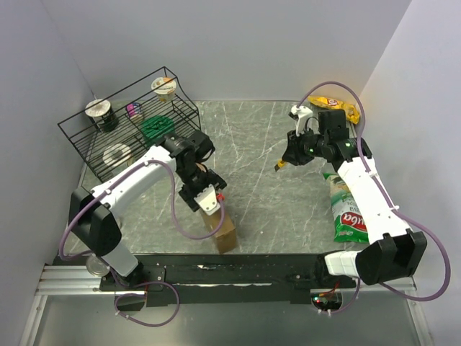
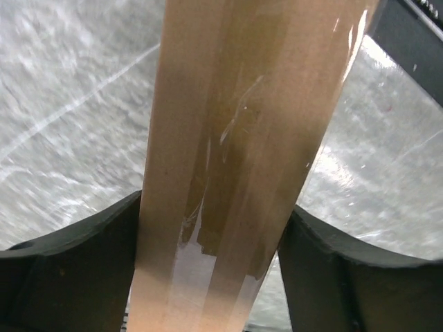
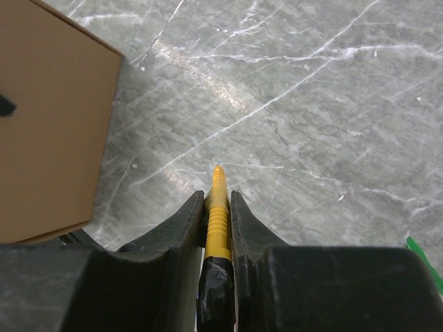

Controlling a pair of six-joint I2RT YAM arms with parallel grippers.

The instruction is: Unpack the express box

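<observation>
Box [image 1: 225,229]: stands on one narrow edge on the table [image 1: 252,144], to the right of the rack [image 1: 130,133] and nearer the arm bases than the rack is. A clear-taped seam runs along its upper edge.

Left gripper [image 1: 207,200]: sits on top of the box, just right of the rack's near corner. One finger lies at each broad face. The fingers [image 2: 76,277] are closing on the cardboard from both sides, so it is not yet pinching the box, as far as the close, blurred wrist view shows.

Right gripper [image 1: 286,160]: well right of the rack, apart from the box, above bare table. Its jaws are pressed together on a yellow tool [image 3: 218,214], whose tip points down at the table.

Rack contents: one cup [image 1: 101,114] at its left corner, a second cup [image 1: 164,86] at its back corner, and a green disc [image 1: 155,127] near its right side.

Far right of the rack, past the right arm: a green bag [image 1: 347,213], and behind it a yellow bag [image 1: 340,107].
</observation>
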